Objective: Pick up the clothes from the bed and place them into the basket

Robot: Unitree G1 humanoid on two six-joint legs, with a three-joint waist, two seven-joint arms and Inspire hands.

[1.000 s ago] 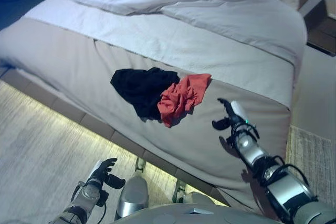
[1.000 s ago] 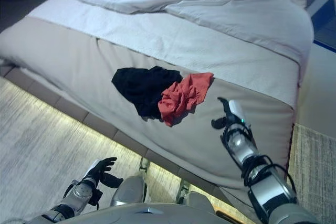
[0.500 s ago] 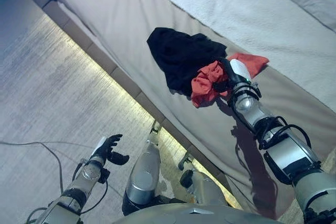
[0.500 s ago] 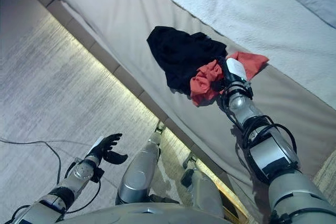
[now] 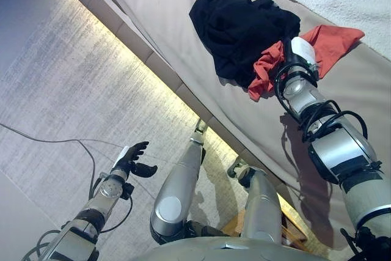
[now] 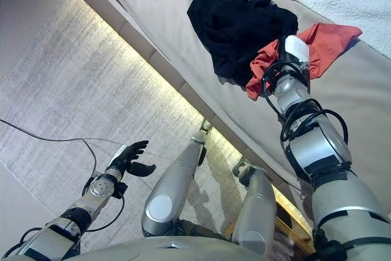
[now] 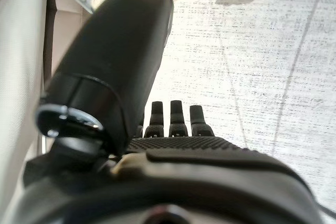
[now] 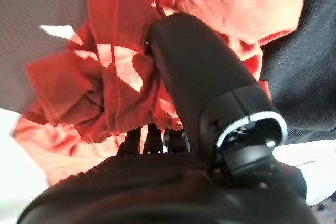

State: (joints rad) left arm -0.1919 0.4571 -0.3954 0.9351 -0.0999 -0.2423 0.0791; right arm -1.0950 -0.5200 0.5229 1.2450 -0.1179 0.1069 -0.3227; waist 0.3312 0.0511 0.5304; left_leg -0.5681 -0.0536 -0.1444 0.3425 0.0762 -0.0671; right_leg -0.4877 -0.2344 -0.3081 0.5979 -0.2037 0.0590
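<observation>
Left eye view shows the bed [image 5: 171, 10] slid upward as our camera tilts down; our right hand [image 5: 293, 59] has reached the red garment [image 5: 330, 38] beside the black garment [image 5: 244, 25], so grasping begins. Its fingers [image 8: 149, 135] bury in red cloth; closure unclear. Our left hand [image 5: 131, 162] hangs spread, empty.

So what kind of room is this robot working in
Most likely a bedroom. A bed with a beige cover takes up the upper part of the view, a black garment and a red garment lie on it, and pale carpet runs alongside.
</observation>
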